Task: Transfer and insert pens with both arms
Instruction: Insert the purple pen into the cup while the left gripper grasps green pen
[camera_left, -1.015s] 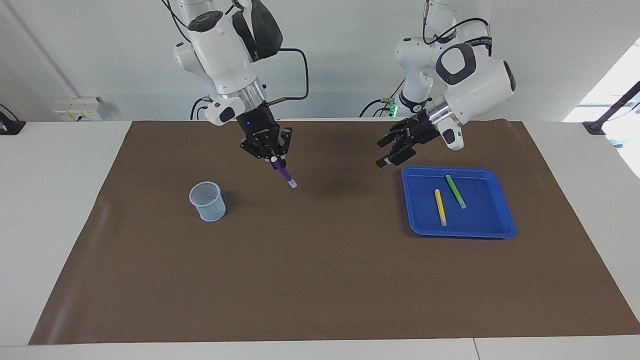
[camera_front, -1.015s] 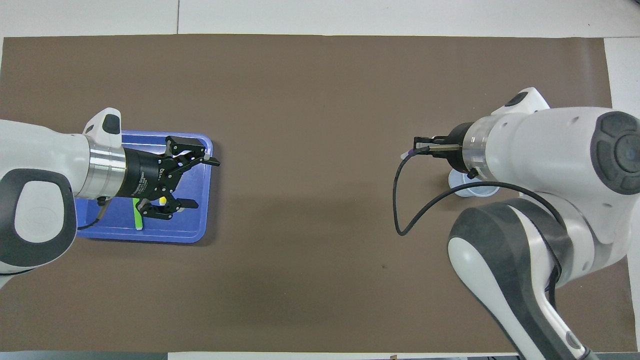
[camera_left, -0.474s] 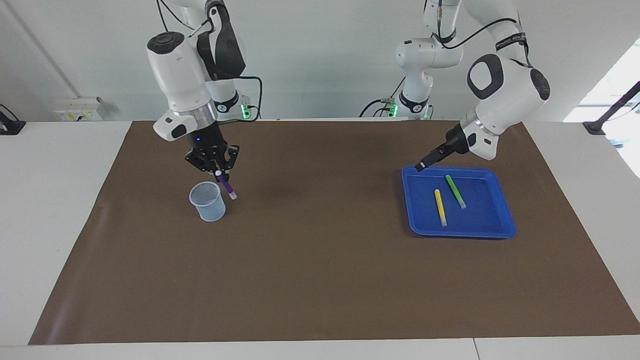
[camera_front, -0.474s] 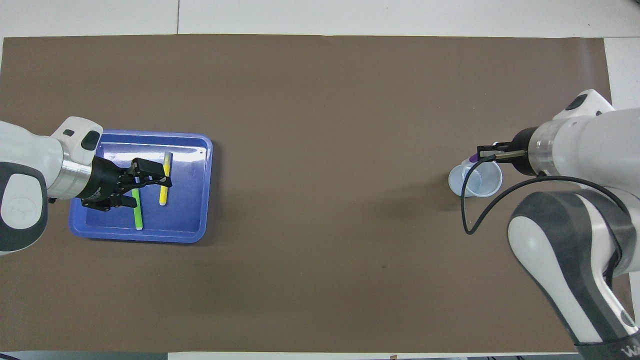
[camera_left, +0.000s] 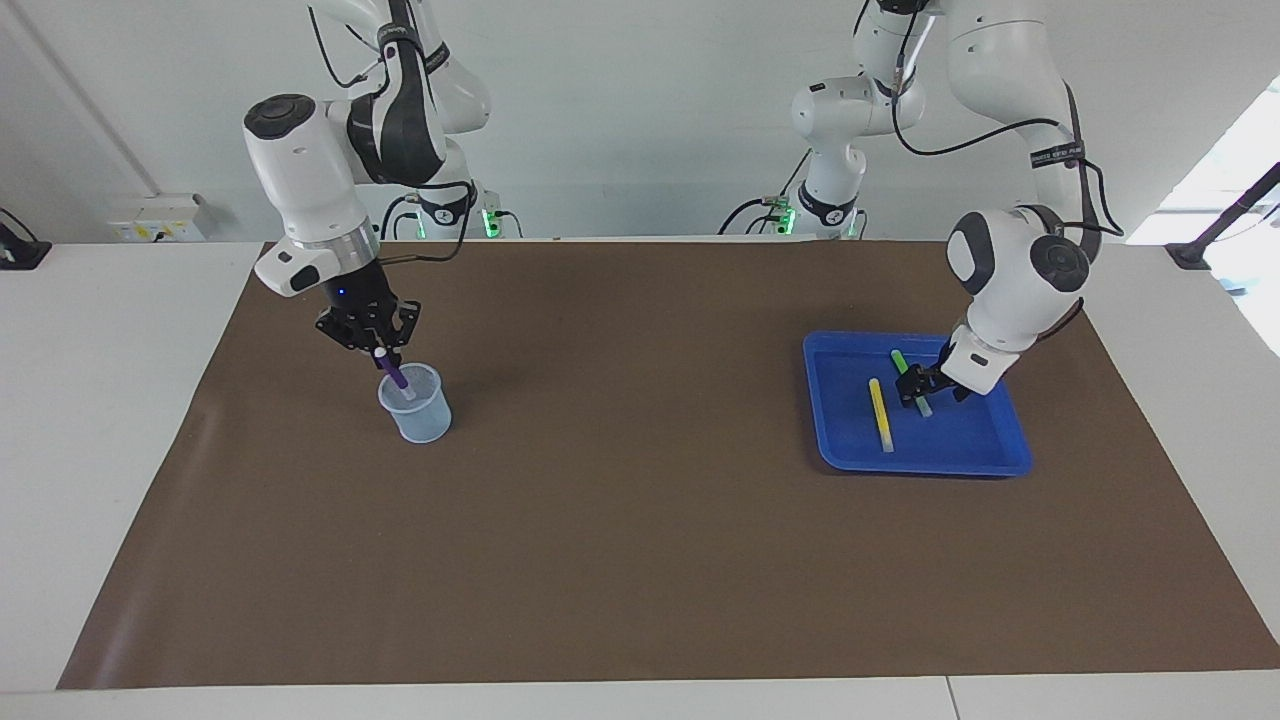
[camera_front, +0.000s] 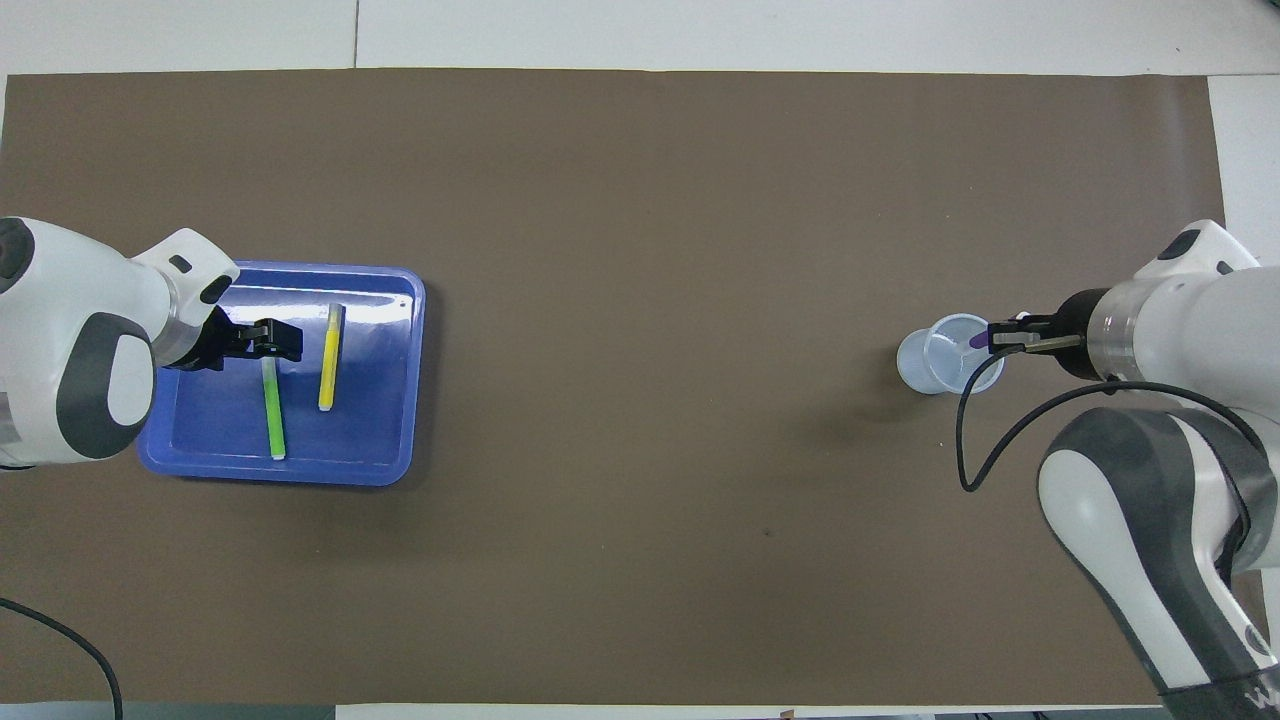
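Observation:
My right gripper (camera_left: 379, 350) is shut on the purple pen (camera_left: 393, 375), which hangs tilted with its lower end inside the rim of the pale translucent cup (camera_left: 420, 415). From overhead, the purple pen (camera_front: 975, 341) sits over the cup (camera_front: 920, 365) mouth, ahead of the right gripper (camera_front: 992, 338). My left gripper (camera_left: 925, 390) is low in the blue tray (camera_left: 920, 468), open, with a finger on each side of the green pen (camera_left: 900, 362). The yellow pen (camera_left: 880, 412) lies beside it. Overhead, the left gripper (camera_front: 272, 345) covers one end of the green pen (camera_front: 272, 410), next to the yellow pen (camera_front: 328, 360).
A brown mat (camera_left: 640, 520) covers most of the white table. The tray (camera_front: 300, 475) lies toward the left arm's end and the cup toward the right arm's end. Two smaller arm bases with green lights (camera_left: 486, 222) stand at the robots' edge.
The right gripper carried the purple pen from over the mat's middle to the cup, and its end now dips inside. The left gripper swung over the tray and came down around the green pen.

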